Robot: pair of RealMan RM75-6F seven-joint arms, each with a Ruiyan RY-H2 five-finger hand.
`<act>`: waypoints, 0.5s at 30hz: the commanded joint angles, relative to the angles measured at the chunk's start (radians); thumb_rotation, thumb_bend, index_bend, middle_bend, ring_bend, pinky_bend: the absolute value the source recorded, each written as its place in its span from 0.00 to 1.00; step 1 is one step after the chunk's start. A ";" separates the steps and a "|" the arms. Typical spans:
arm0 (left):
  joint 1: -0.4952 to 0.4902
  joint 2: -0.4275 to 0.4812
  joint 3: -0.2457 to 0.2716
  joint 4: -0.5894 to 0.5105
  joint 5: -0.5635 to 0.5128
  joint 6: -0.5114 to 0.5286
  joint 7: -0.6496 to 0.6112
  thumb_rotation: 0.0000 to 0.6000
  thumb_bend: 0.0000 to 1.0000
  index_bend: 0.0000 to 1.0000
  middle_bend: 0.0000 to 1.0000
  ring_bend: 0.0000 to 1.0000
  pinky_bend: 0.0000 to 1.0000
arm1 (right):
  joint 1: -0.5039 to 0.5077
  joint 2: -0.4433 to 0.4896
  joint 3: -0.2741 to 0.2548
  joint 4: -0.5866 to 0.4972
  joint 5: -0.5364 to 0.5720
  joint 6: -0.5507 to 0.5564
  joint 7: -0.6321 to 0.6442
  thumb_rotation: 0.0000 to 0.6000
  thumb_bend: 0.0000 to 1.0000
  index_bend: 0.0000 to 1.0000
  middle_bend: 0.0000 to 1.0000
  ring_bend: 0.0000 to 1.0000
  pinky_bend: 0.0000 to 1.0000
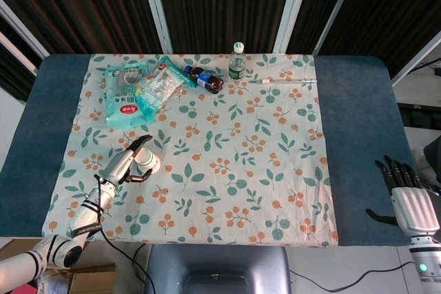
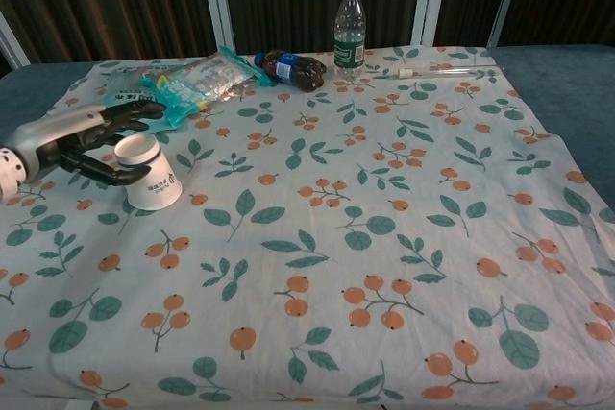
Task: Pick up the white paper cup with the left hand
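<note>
The white paper cup point(image 1: 147, 161) point(image 2: 150, 174) with a blue ring stands on the floral cloth at the left. That hand lies beside the cup on its left. The thumb touches the cup's lower side, while the other fingers spread out behind it, apart from its wall. Nothing is gripped. My right hand point(image 1: 408, 199) hangs off the table's right edge with its fingers straight and apart, holding nothing; only the head view shows it.
At the back of the floral cloth point(image 1: 234, 170) lie snack packets point(image 1: 134, 91) point(image 2: 173, 84), a dark cola bottle point(image 1: 203, 78) point(image 2: 293, 68) on its side, an upright water bottle point(image 1: 237, 62) point(image 2: 350, 29) and a thin clear tube point(image 1: 282, 81) point(image 2: 447, 70).
</note>
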 commanded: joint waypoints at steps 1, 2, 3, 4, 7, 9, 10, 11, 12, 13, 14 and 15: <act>0.009 0.039 -0.009 -0.040 0.034 0.066 0.037 1.00 0.37 0.00 0.00 0.00 0.11 | -0.001 0.002 0.004 0.001 0.001 0.007 0.004 0.99 0.01 0.00 0.00 0.00 0.00; 0.017 0.062 -0.012 -0.063 0.047 0.100 0.070 1.00 0.37 0.00 0.00 0.00 0.10 | -0.003 0.004 0.006 0.003 0.001 0.012 0.006 0.99 0.01 0.00 0.00 0.00 0.00; 0.028 0.096 -0.014 -0.098 0.064 0.145 0.128 1.00 0.37 0.00 0.00 0.00 0.08 | -0.005 0.004 0.009 0.006 0.001 0.020 0.008 0.99 0.01 0.00 0.00 0.00 0.00; 0.042 0.169 -0.006 -0.122 0.110 0.211 0.266 1.00 0.37 0.00 0.00 0.00 0.06 | -0.009 0.007 0.014 0.012 0.002 0.035 0.005 0.99 0.01 0.00 0.00 0.00 0.00; 0.132 0.405 0.024 -0.397 0.084 0.300 0.704 1.00 0.33 0.00 0.00 0.00 0.00 | -0.019 0.000 0.022 0.027 0.007 0.059 -0.010 0.99 0.01 0.00 0.00 0.00 0.00; 0.206 0.484 0.040 -0.529 0.068 0.403 0.857 1.00 0.32 0.00 0.00 0.00 0.00 | -0.024 -0.005 0.020 0.034 0.008 0.066 -0.015 0.99 0.01 0.00 0.00 0.00 0.00; 0.241 0.502 0.052 -0.562 0.076 0.451 0.883 1.00 0.32 0.00 0.00 0.00 0.00 | -0.026 -0.005 0.017 0.036 0.005 0.066 -0.013 0.99 0.01 0.00 0.00 0.00 0.00; 0.283 0.513 0.072 -0.582 0.094 0.506 0.896 1.00 0.32 0.00 0.00 0.00 0.00 | -0.028 -0.006 0.013 0.040 0.000 0.067 -0.011 0.99 0.01 0.00 0.00 0.00 0.00; 0.312 0.515 0.087 -0.583 0.107 0.541 0.901 1.00 0.33 0.00 0.00 0.00 0.00 | -0.029 -0.007 0.010 0.043 -0.004 0.069 -0.013 0.99 0.01 0.00 0.00 0.00 0.00; 0.339 0.513 0.103 -0.575 0.117 0.570 0.906 1.00 0.33 0.00 0.00 0.00 0.00 | -0.031 -0.008 0.007 0.045 -0.008 0.071 -0.016 0.99 0.01 0.00 0.00 0.00 0.00; 0.373 0.506 0.123 -0.560 0.124 0.602 0.910 1.00 0.33 0.00 0.00 0.00 0.00 | -0.035 -0.009 0.003 0.045 -0.012 0.074 -0.019 0.99 0.01 0.00 0.00 0.00 0.00; 0.397 0.498 0.135 -0.549 0.124 0.620 0.909 1.00 0.33 0.00 0.00 0.00 0.00 | -0.038 -0.009 0.000 0.043 -0.014 0.077 -0.022 0.99 0.01 0.00 0.00 0.00 0.00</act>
